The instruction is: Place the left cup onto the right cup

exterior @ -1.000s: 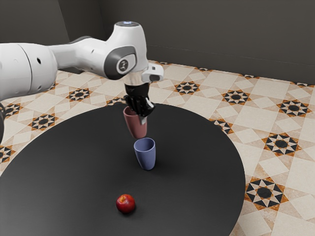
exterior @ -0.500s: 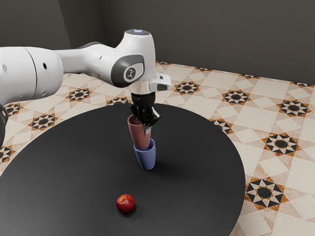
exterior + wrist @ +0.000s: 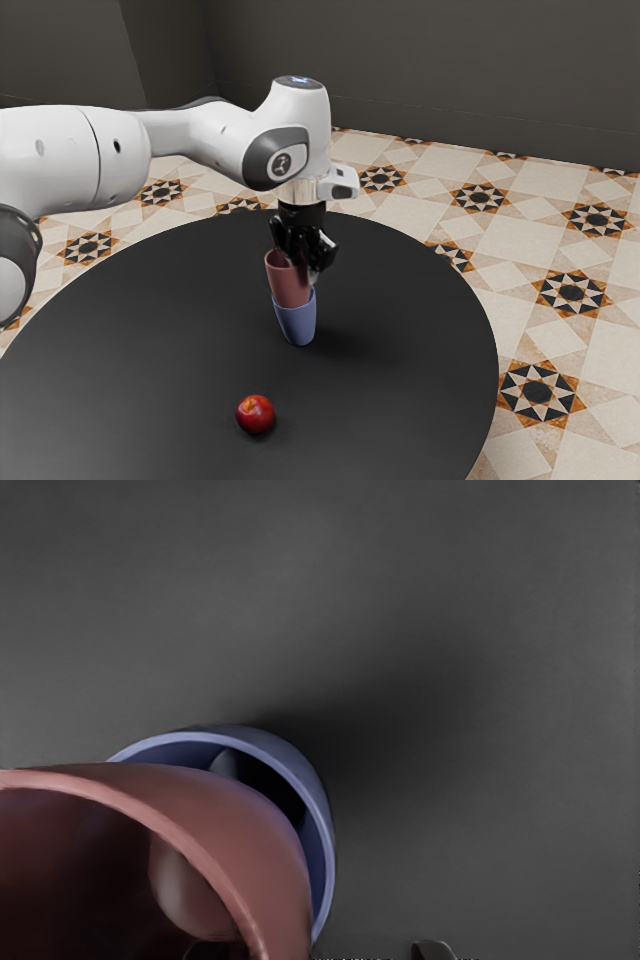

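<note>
A dull red cup (image 3: 285, 280) sits with its lower part inside a blue cup (image 3: 297, 320) that stands upright near the middle of the round black table (image 3: 130, 350). My black gripper (image 3: 302, 262) is open at the red cup's rim, on the side toward the exterior view's right. In the wrist view the red cup (image 3: 150, 860) looms close under my hand, and the blue cup's rim (image 3: 305, 780) curves around it.
A red apple (image 3: 255, 412) lies on the table, in front of the cups toward the near edge. The table's edge runs along the exterior view's right, with patterned tile floor (image 3: 560, 250) beyond it.
My hand has carried the red cup toward the exterior view's right and down, from hanging above and behind the blue cup to resting partly inside it.
</note>
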